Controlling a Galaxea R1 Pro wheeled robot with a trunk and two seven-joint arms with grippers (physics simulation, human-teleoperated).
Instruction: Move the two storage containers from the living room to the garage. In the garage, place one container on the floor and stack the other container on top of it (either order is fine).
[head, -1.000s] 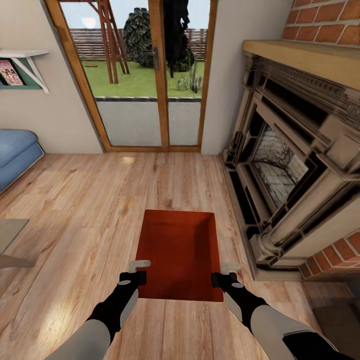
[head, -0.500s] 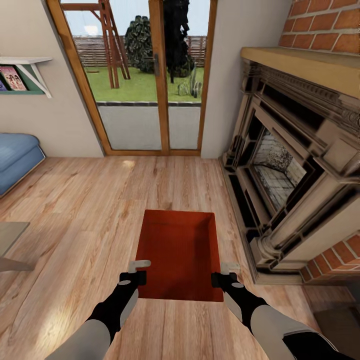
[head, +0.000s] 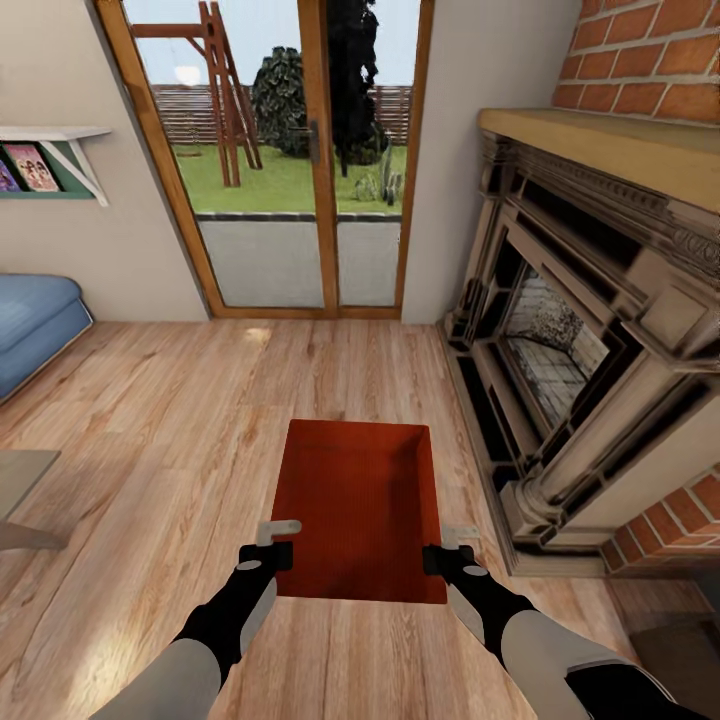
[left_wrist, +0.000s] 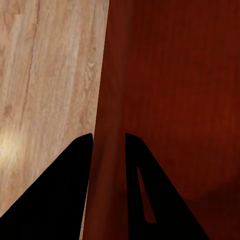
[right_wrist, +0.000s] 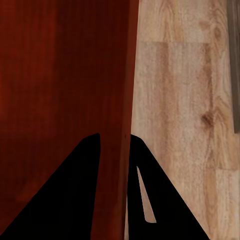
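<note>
I hold orange-red storage container (head: 360, 505) over wood-plank floor (head: 150, 420) beside fireplace (head: 590, 340); left gripper (head: 278, 540) clamps left wall, right gripper (head: 448, 545) apparently clamps right wall.

Home living room. Light wood-plank floor (head: 150, 420); carved stone fireplace (head: 590, 340) set in brick (mantel shelf above). Wood-framed glass doors (head: 290, 160) open onto a lawn with fence and trees. Blue sofa (head: 35, 320) at one side, wall shelf (head: 50, 155) holding books.
</note>
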